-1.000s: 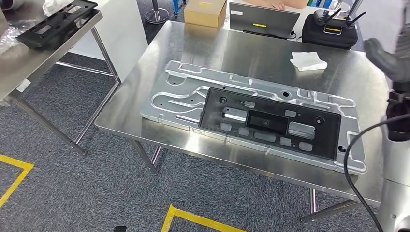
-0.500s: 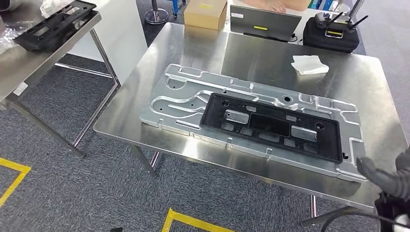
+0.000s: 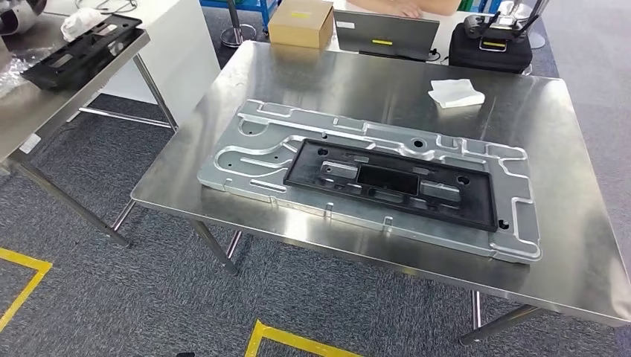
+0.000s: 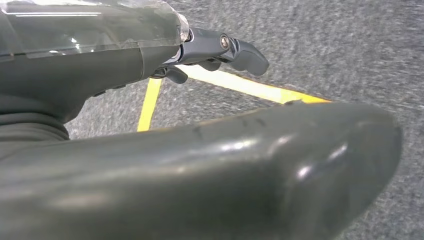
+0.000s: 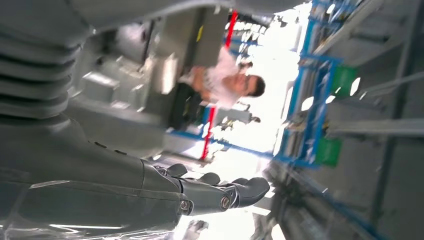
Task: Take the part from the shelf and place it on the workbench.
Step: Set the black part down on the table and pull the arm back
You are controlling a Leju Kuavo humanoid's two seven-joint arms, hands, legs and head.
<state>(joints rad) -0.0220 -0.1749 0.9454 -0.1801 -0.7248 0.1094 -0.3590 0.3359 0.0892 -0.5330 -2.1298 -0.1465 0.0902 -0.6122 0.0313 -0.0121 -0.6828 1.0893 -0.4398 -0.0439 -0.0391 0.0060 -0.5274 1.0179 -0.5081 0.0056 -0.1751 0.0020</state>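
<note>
A black rectangular plastic part (image 3: pixel 391 184) lies flat on a long silver machined plate (image 3: pixel 260 152) on the steel workbench (image 3: pixel 565 245). A second black part (image 3: pixel 78 46) rests on a steel table at the far left. My left hand (image 4: pixel 215 50) hangs over grey carpet and a yellow floor line, fingers loosely extended and holding nothing. My right hand (image 5: pixel 220 192) is stretched out with its fingers straight and nothing in it, pointing at a blurred background.
At the back of the workbench stand a cardboard box (image 3: pixel 301 21), a grey laptop (image 3: pixel 385 33), a black controller case (image 3: pixel 489 48) and a white cloth (image 3: pixel 455 92). A person (image 5: pixel 225 82) stands beyond the bench. Yellow tape (image 3: pixel 298 338) marks the carpet.
My right hand, seen low at the right edge half a second ago, has left the head view. The head view has shifted slightly. The black part stays on the plate.
</note>
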